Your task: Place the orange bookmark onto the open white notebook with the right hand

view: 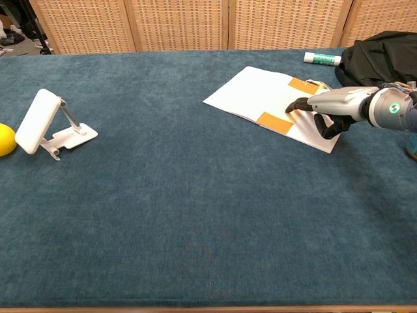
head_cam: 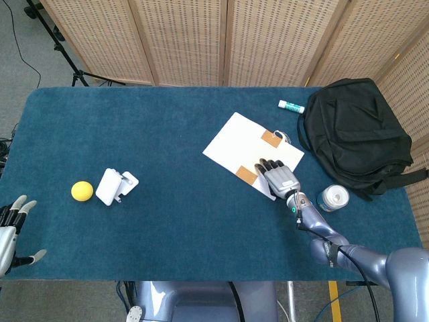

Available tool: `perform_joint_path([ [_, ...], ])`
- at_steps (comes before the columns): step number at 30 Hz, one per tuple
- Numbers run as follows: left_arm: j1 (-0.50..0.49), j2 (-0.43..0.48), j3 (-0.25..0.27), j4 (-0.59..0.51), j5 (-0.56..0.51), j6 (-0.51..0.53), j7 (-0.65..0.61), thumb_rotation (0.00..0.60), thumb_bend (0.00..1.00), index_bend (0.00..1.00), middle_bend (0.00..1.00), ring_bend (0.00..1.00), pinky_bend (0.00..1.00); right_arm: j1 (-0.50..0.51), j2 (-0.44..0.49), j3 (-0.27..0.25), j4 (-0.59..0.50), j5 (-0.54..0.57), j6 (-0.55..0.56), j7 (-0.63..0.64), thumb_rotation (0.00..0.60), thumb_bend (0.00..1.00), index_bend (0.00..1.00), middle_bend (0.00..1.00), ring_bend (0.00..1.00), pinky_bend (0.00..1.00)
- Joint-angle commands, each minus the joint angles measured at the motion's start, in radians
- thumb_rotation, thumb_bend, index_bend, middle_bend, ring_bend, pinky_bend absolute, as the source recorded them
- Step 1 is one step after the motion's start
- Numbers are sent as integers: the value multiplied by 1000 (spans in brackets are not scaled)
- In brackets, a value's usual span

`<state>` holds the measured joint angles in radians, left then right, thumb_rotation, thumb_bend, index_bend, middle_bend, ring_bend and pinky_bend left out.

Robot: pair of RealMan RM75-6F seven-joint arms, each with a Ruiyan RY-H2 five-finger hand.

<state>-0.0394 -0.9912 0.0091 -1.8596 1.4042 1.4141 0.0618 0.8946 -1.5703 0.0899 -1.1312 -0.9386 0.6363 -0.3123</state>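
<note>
Right robot hand [head_cam: 279, 178] half closed, gripping nothing, fingertips [view: 294, 105] nudging orange bookmark [head_cam: 247, 175] fully onto open white notebook [head_cam: 234, 141]; bookmark overhangs near edge.

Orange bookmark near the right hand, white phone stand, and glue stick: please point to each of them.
orange bookmark [view: 275, 122]: chest view, middle of its flat top face.
white phone stand [head_cam: 108, 186]: head view, middle of its tilted plate.
glue stick [head_cam: 291, 106]: head view, middle of its white tube.

A blue-carpeted table [head_cam: 174, 141] was seen. On it were laid a yellow ball [head_cam: 82, 191], a white stand [head_cam: 115, 186], an open notebook [head_cam: 241, 144], a glue stick [head_cam: 291, 106], a black bag [head_cam: 353, 137] and a can [head_cam: 333, 198].
</note>
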Motion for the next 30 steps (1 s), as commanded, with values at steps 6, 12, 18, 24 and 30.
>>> perform_joint_path([
  [6,0,-1,1,0,3,0,2,600,0,0,0,0,0,-4,13,-4,-9,-30,-4,11,600,1000,50,0,0,85],
  [12,0,-1,2,-2,4,0,3,600,0,0,0,0,0,-5,20,-4,-15,-60,-4,24,600,1000,50,0,0,85],
  [18,0,1,1,0,3,-1,-2,600,0,0,0,0,0,-3,17,4,7,-71,-4,32,600,1000,50,0,0,85],
  [24,-1,1,2,-1,3,-3,0,600,0,0,0,0,0,-7,23,6,11,-83,-12,48,600,1000,50,0,0,85],
  [30,-2,-1,3,-2,3,-7,5,600,0,0,0,0,0,-10,32,11,-2,-116,-8,76,600,1000,50,0,0,85],
])
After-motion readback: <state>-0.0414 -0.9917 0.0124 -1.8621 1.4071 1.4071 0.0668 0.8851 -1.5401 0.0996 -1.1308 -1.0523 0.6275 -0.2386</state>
